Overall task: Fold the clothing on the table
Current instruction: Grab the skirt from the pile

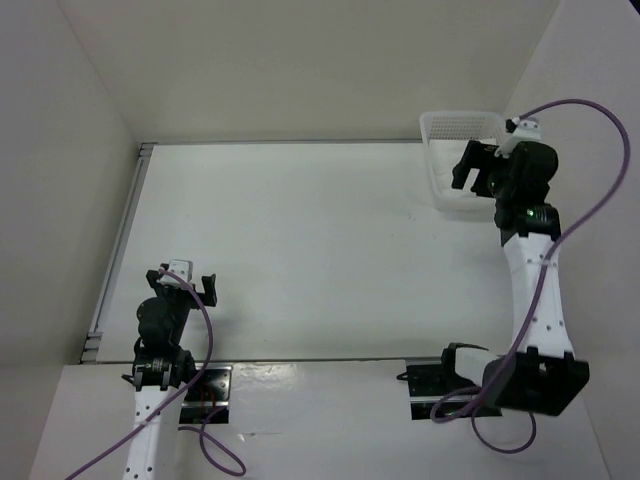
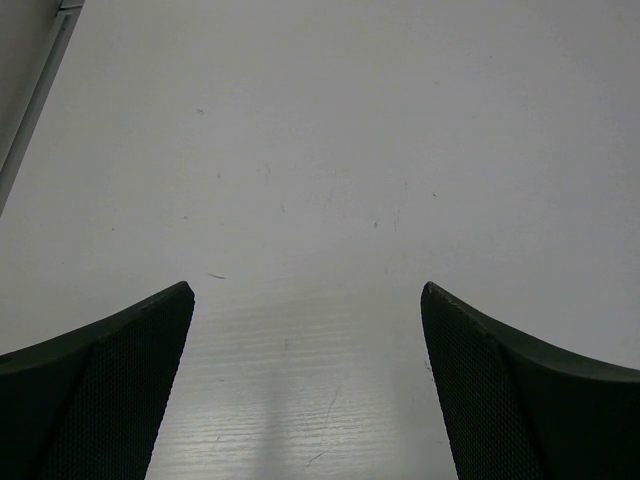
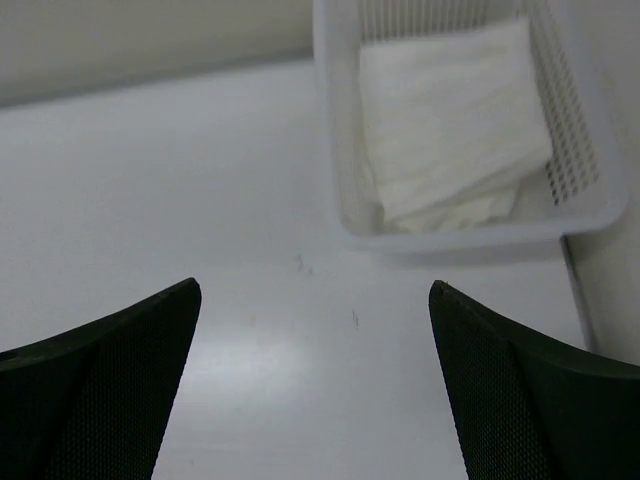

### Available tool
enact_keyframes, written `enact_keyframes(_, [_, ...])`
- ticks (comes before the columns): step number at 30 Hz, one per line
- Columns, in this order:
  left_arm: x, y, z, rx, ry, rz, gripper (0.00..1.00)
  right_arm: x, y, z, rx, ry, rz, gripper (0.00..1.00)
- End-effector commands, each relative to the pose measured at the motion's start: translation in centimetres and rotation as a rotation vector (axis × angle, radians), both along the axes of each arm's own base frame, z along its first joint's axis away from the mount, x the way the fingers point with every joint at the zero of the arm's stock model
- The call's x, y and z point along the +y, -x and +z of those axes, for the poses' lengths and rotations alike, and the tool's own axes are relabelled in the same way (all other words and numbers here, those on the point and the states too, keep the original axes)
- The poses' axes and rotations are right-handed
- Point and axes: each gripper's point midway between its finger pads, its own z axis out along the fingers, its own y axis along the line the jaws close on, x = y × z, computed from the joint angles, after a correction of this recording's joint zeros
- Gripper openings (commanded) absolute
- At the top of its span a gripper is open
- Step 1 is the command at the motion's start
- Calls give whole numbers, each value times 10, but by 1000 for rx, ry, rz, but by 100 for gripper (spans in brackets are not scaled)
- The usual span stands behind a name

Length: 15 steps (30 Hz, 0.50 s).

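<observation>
White thin fabric, the clothing (image 3: 450, 120), lies in loose layers inside the plastic mesh basket (image 3: 470, 238), which stands at the far right corner of the table (image 1: 300, 240). The fabric covers most of the basket floor. Its near edge looks a little crumpled, but the view is soft there, so I am not sure. The right gripper (image 3: 312, 288) hangs close to the basket, on its near side, with both jaws wide apart and nothing between them. The left gripper (image 2: 306, 288) is well apart from it, over the near left part of the table, jaws also spread wide and holding nothing. A thin metal rail (image 1: 118, 250) runs along the table's left edge.
</observation>
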Motion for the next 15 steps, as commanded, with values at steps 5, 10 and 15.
enact_keyframes(5, [1,-2,12,-105,-23,1,100,-21,-9,-72,432,188,5,98])
enact_keyframes(10, [1,-2,12,-105,-23,1,100,-43,-52,-58,414,286,-17,98])
enact_keyframes(15, [1,-2,12,-105,-23,1,100,-58,-100,-73,473,302,-18,98])
